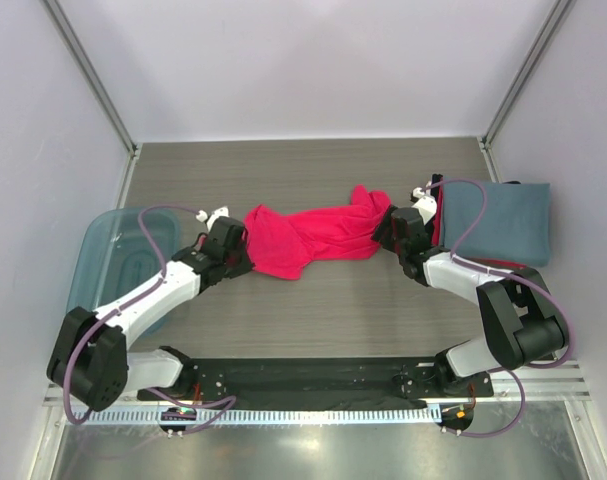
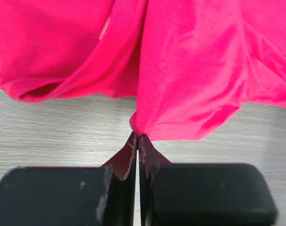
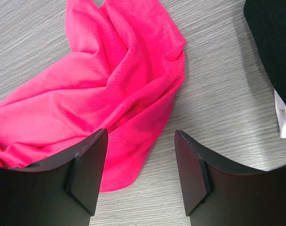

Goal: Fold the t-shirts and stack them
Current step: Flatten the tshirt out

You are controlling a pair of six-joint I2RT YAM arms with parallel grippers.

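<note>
Pink-red t-shirt [image 1: 318, 238] stretches left-right; left end effector [image 2: 138, 139] pinches its hem, right end effector [image 3: 140, 136] gapes.

A grey wood-grain bench [image 1: 333, 320] is lying between pale walls [image 1: 313, 60]. A translucent blue plastic bin [image 1: 93, 240] is sitting at the bench's left edge, its opening facing up. Slanting metal struts [image 1: 88, 70] are rising from the back corners.
</note>
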